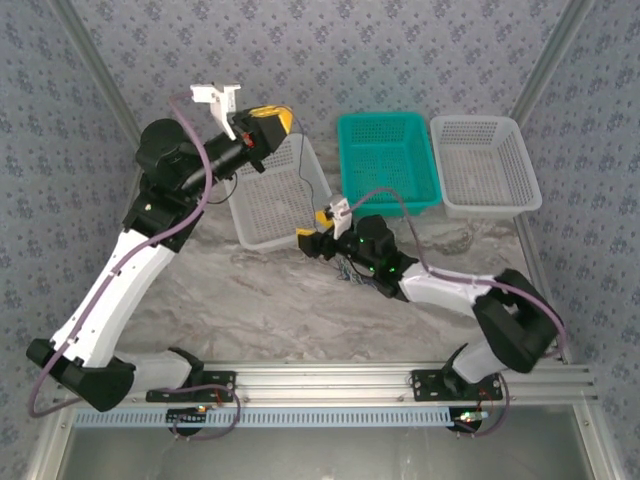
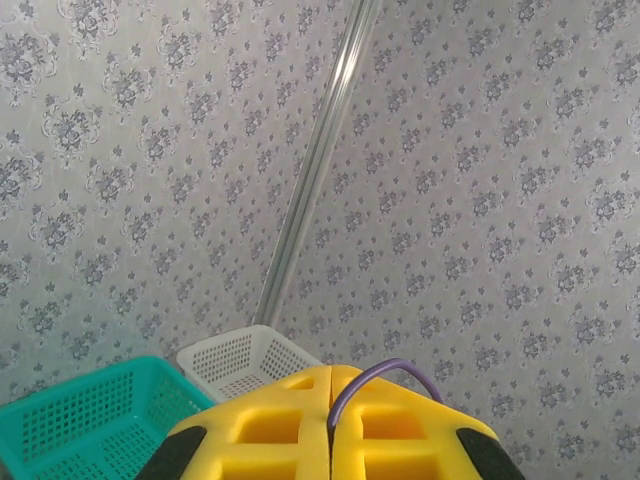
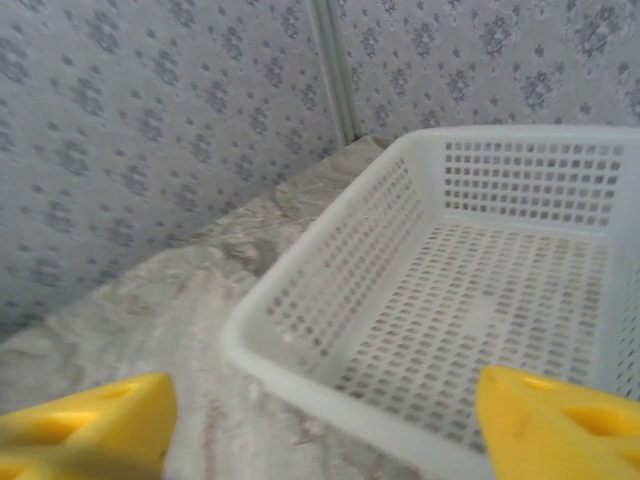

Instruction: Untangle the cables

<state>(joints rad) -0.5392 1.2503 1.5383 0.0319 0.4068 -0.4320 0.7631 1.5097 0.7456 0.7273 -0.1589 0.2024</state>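
On the marble table [image 1: 270, 300], nearest the arm bases, a dark tuft lies tucked under the right wrist, at about 5 o'clock from the left white basket [image 1: 262, 205]. The overhead view is too coarse there to be sure, but it is probably the bulk of the cables [image 1: 348, 270], bunched together. Just beyond it the right gripper [image 1: 312, 240] sits low at that basket's near right corner. In its wrist view the jaws are spread wide, with nothing between them but the basket rim and table.

Farther back, toward 12 o'clock of the same basket, the left gripper [image 2: 330, 400] is raised high. Its jaws are pressed together, and a purple cable [image 2: 385, 368] arcs out of the seam over one finger. At 1 and 2 o'clock, the teal basket [image 1: 390, 160] and the right white basket [image 1: 485, 165] show bare mesh floors.

The task looks early: one strand is lifted free, nothing is laid out apart, and the remaining bunch is yet to be separated
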